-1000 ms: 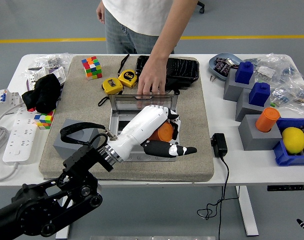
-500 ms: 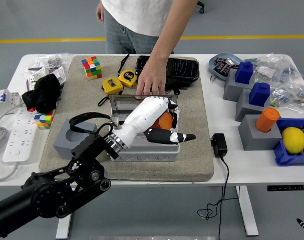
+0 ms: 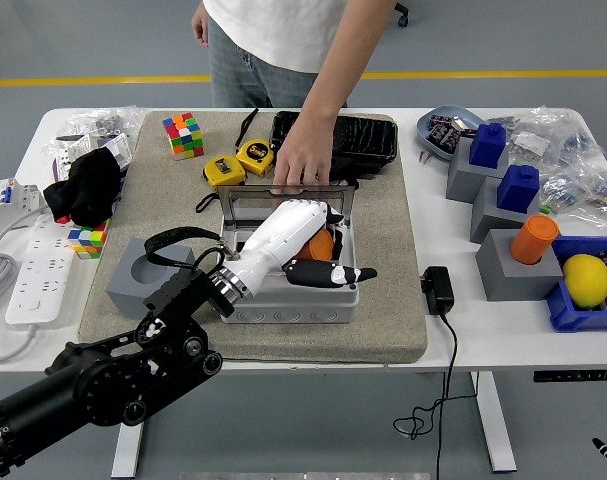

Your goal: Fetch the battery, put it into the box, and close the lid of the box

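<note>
Two of three steps look nearly done, I judge: my left hand (image 3: 301,238) reaches into the open box (image 3: 293,300), fingers curled around the orange battery (image 3: 323,246) just over the box's far part. I have yet to let go and close the lid (image 3: 283,203), which a person's hand (image 3: 303,160) holds at its far edge.
</note>
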`<control>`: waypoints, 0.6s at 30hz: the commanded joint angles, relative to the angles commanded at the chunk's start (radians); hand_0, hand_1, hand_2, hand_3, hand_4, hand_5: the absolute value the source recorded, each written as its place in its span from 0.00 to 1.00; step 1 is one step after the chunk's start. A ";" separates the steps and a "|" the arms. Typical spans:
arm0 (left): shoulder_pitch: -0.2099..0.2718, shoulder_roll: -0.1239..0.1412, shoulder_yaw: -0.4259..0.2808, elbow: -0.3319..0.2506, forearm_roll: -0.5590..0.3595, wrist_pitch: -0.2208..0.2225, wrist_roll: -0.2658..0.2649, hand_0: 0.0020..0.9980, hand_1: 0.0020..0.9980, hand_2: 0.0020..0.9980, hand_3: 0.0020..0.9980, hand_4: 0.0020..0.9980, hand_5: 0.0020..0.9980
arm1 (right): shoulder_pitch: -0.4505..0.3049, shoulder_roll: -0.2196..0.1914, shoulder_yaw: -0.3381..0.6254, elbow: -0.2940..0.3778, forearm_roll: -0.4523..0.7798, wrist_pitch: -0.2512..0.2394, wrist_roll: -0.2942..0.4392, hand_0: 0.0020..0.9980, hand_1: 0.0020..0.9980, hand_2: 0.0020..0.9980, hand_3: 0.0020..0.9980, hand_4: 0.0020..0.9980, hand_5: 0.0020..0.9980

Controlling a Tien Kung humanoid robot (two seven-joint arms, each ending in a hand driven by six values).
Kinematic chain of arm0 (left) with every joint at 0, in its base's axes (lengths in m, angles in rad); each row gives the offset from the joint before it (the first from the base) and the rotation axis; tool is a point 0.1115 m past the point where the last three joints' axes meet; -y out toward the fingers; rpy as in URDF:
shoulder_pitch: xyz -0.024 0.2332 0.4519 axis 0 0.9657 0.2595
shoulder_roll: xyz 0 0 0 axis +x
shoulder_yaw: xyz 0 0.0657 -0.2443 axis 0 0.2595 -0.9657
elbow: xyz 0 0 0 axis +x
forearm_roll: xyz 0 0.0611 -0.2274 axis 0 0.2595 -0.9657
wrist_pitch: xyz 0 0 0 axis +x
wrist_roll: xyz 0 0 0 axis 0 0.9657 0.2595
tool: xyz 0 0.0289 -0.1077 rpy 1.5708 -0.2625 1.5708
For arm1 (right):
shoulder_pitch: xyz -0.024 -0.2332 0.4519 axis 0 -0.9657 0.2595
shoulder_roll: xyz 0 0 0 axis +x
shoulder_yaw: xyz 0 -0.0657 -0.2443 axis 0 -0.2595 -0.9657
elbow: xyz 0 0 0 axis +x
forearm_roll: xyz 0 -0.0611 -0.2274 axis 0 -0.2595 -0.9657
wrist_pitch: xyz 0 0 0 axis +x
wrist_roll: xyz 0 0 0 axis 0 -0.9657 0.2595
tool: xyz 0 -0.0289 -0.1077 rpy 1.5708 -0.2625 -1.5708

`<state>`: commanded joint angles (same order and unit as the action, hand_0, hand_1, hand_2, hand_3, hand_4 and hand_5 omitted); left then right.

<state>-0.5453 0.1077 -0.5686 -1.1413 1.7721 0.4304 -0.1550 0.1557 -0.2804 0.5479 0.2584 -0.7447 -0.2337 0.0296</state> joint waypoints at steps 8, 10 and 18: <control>-0.011 -0.008 -0.007 0.033 0.007 -0.001 0.000 0.03 0.00 0.00 0.00 0.94 0.62 | 0.003 -0.001 0.000 0.001 0.000 0.000 0.000 0.82 0.80 0.77 0.77 1.00 1.00; -0.011 -0.009 -0.008 0.037 0.009 -0.001 0.000 0.03 0.00 0.00 0.00 0.94 0.62 | 0.003 -0.001 0.000 0.000 0.001 0.000 0.000 0.82 0.80 0.77 0.77 1.00 1.00; -0.010 -0.007 -0.016 0.031 0.027 -0.003 0.000 0.03 0.00 0.00 0.00 0.94 0.62 | 0.002 -0.001 0.002 0.000 0.001 0.001 0.000 0.82 0.80 0.77 0.77 1.00 1.00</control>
<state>-0.5548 0.1011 -0.5845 -1.1099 1.7994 0.4277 -0.1549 0.1580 -0.2809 0.5499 0.2586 -0.7442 -0.2331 0.0295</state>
